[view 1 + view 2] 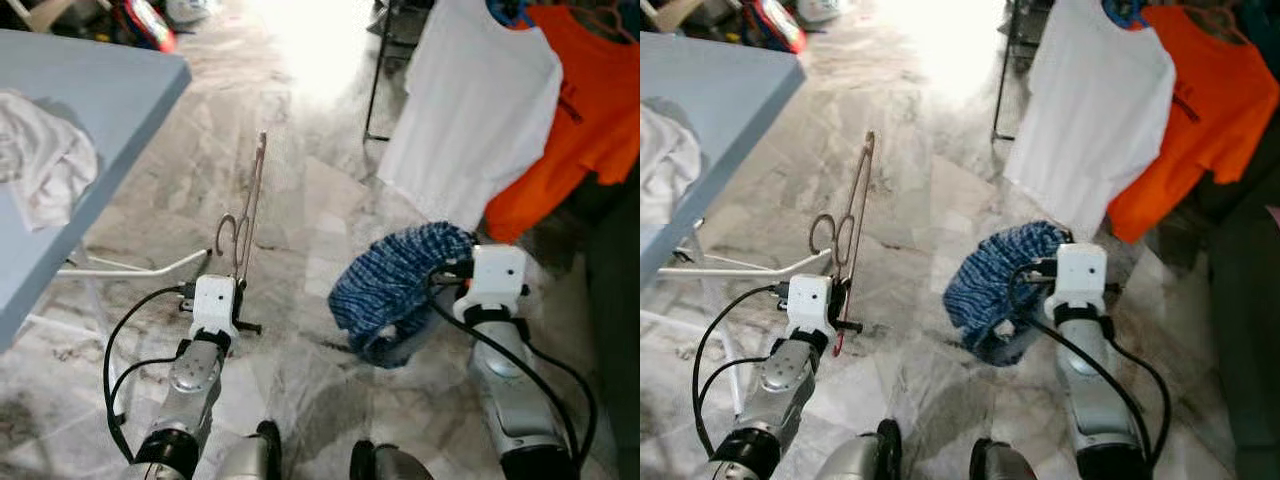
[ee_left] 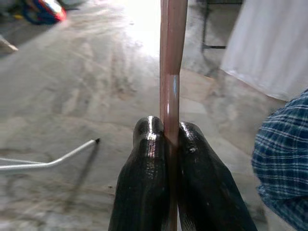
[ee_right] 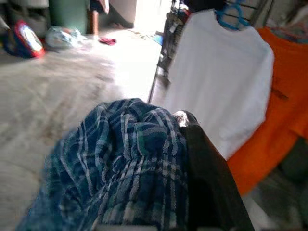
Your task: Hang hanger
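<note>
The left gripper [image 2: 171, 137] has its jaws clamped on a brown hanger [image 1: 250, 205] held upright over the marble floor [image 1: 300, 190]. Beside the hanger, the right gripper [image 3: 192, 130] clutches a blue plaid garment [image 1: 400, 280]; beyond hang a white shirt [image 1: 480, 110] and an orange shirt [image 1: 580, 120].

One thin brown metal hanger [image 1: 248, 205], one crumpled blue plaid garment [image 1: 398, 285], two hanging T-shirts, one white [image 1: 470, 110], one orange [image 1: 580, 120], one white cloth [image 1: 40, 160] lying on the blue tabletop [image 1: 100, 90]
</note>
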You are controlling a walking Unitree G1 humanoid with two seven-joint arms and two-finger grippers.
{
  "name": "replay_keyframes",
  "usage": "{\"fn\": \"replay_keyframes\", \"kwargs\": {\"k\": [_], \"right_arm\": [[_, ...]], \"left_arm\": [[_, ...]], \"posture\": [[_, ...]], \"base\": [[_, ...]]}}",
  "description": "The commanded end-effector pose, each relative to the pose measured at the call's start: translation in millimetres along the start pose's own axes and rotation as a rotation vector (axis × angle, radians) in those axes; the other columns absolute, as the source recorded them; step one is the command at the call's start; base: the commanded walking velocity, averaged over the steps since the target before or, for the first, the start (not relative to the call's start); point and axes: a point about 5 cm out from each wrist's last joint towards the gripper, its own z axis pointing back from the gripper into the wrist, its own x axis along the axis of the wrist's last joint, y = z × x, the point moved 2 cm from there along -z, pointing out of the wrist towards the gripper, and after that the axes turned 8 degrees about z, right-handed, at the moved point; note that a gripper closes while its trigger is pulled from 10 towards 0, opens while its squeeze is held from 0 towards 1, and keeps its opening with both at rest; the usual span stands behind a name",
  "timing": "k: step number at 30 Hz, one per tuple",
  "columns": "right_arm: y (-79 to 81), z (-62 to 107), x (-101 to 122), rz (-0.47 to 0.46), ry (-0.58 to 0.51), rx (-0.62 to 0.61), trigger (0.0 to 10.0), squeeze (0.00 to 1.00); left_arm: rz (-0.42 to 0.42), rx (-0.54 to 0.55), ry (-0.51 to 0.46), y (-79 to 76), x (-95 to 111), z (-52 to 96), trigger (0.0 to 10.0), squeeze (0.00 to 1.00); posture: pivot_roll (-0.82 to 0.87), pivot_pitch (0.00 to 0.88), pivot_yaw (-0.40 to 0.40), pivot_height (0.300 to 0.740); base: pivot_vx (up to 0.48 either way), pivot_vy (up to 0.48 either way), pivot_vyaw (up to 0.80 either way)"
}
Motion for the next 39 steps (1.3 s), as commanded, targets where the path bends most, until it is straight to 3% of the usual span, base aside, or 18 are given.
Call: {"fn": "replay_keyframes", "kwargs": {"k": [1, 20, 29, 39], "right_arm": [[-5.1, 3.6, -3, 0.001, 0.02, -0.008, 10.0, 0.0], [8.3, 1.7, 6, 0.007, -0.004, 0.069, 10.0, 0.0], [15.2, -2.2, 12, -0.001, -0.026, 0.105, 10.0, 0.0], [33.8, -3.8, 21, -0.011, -0.061, 0.17, 10.0, 0.0]], "left_arm": [[0.012, 0.007, 0.006, -0.6, 0, -0.1, 10.0, 0.0], [0.016, 0.006, 0.026, -5.5, -2, -2.2, 10.0, 0.0], [0.012, 0.013, 0.026, -5.3, -1, -4.9, 10.0, 0.0], [-0.007, 0.019, 0.03, -3.6, 1, -8.1, 10.0, 0.0]], "posture": [[0.01, 0.184, -0.019, 0.74], [0.01, 0.184, -0.026, 0.74], [0.02, 0.194, -0.021, 0.74], [0.01, 0.19, -0.021, 0.74]], "base": [[0.0, 0.0, 0.0], [0.0, -0.238, 0.0], [0.0, -0.342, 0.66], [0.0, -0.343, 0.79]]}}
